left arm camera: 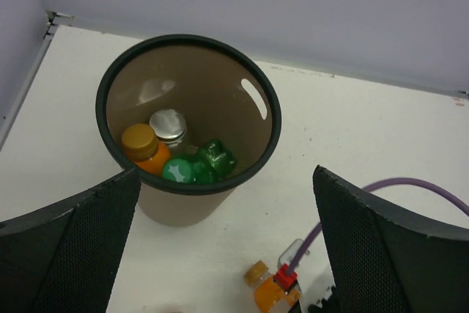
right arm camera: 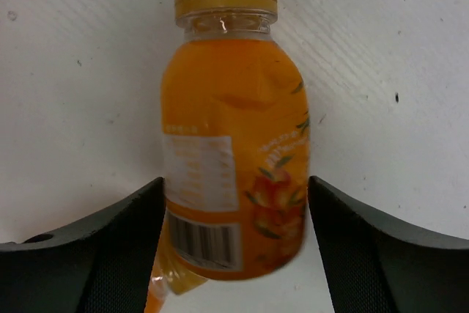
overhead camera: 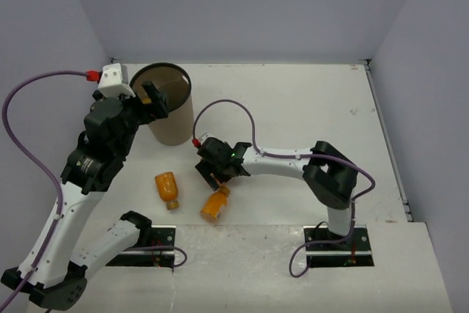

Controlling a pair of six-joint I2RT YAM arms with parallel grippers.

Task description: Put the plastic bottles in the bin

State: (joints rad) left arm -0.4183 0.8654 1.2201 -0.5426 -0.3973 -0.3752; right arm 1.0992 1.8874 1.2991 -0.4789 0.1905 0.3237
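Note:
The brown bin (overhead camera: 173, 125) stands at the back left. The left wrist view looks down into the bin (left arm camera: 183, 207): it holds an orange bottle (left arm camera: 142, 149), a clear bottle with a silvery cap (left arm camera: 168, 125) and a green bottle (left arm camera: 187, 170). My left gripper (overhead camera: 150, 96) is open and empty above the bin's near rim. My right gripper (right arm camera: 234, 254) is open, low over the table, straddling an orange bottle (right arm camera: 233, 159) that lies flat; the left finger is at its side, the right finger slightly apart. Two more orange bottles (overhead camera: 167, 187) (overhead camera: 214, 206) lie on the table.
The right arm's purple cable (overhead camera: 242, 108) loops over the table behind its gripper. Grey walls close the table at the back and both sides. The bottle by the right gripper also shows in the left wrist view (left arm camera: 265, 285).

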